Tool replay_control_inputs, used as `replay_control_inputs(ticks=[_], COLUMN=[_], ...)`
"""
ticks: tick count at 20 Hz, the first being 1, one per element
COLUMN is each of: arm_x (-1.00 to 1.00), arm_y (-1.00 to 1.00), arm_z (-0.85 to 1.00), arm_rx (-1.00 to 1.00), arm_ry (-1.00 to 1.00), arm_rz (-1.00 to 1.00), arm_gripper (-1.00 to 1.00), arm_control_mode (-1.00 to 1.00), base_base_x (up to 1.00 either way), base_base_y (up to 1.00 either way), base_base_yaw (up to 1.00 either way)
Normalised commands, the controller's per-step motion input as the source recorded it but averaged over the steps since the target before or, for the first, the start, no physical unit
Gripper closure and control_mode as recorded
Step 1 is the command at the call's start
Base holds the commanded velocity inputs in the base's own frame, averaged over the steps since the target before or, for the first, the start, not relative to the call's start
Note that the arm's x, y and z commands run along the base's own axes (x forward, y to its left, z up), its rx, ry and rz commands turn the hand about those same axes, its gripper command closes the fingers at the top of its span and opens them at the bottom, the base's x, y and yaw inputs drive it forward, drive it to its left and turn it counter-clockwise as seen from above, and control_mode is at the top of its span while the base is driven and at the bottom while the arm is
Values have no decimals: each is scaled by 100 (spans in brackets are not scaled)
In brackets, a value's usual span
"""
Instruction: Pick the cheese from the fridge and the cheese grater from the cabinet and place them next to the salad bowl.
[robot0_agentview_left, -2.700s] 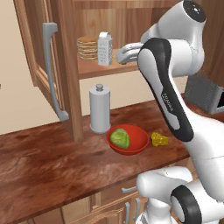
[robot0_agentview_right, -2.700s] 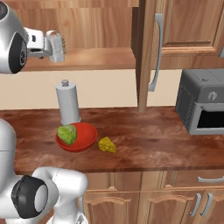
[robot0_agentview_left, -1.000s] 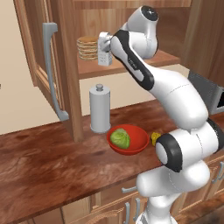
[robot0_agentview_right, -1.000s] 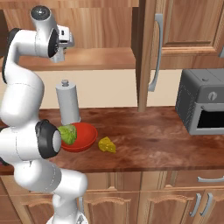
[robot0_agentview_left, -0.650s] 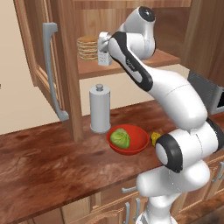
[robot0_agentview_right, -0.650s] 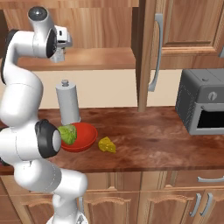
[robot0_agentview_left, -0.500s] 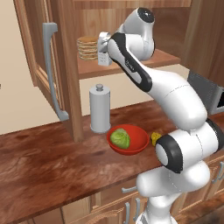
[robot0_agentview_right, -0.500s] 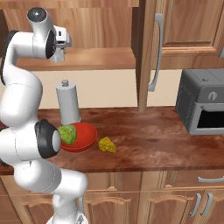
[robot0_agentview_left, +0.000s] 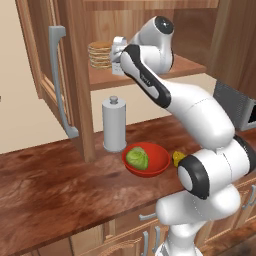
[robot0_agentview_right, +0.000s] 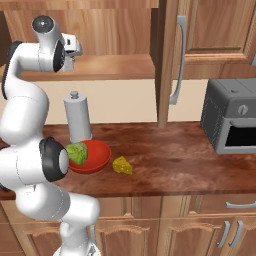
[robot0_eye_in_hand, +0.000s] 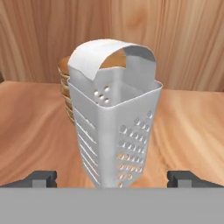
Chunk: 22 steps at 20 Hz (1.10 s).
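Cheese grater (robot0_eye_in_hand: 114, 113): upright on the cabinet (robot0_agentview_left: 150, 70) shelf, centre of the hand view, tan disc stack (robot0_eye_in_hand: 66, 83) behind it; not yet gripped. Gripper (robot0_eye_in_hand: 114, 178): jaws spread wide, one tip either side of the grater's base. Cheese (robot0_agentview_right: 122, 165): on the counter just beside the salad bowl (robot0_agentview_right: 95, 159), near the centre of the right base view; that half looks done. Remaining, by judgement: grasp grater, carry it down beside the bowl.

The cheese grater (robot0_eye_in_hand: 114, 118) stands upright on the cabinet (robot0_agentview_left: 75, 75) shelf, just before the stack of discs (robot0_agentview_left: 100, 55). Below on the counter (robot0_agentview_right: 170, 165), the cylinder (robot0_agentview_left: 114, 125) stands behind the salad bowl (robot0_agentview_right: 97, 155); the cheese (robot0_agentview_right: 121, 166) lies just right of the bowl.
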Motion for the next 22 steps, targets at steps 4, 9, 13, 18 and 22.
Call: replay_control_inputs(ticks=[4,9,13,18,22], arm_x=[22,18,16,17,32], arm_y=[0,4,2,4,6], arm_z=[-9,-3,-6,-3,0], arm_rx=[0,0,0,0,0], arm_ry=[-9,-7,-3,0,0], arm_rz=[0,0,0,0,0], arm_gripper=[-100,-100,-100,-100,-100], arm_control_mode=[-100,-100,-100,-100,-100], base_base_x=[0,0,0,0,0], base_base_y=[0,0,0,0,0], base_base_yaw=[0,0,0,0,0])
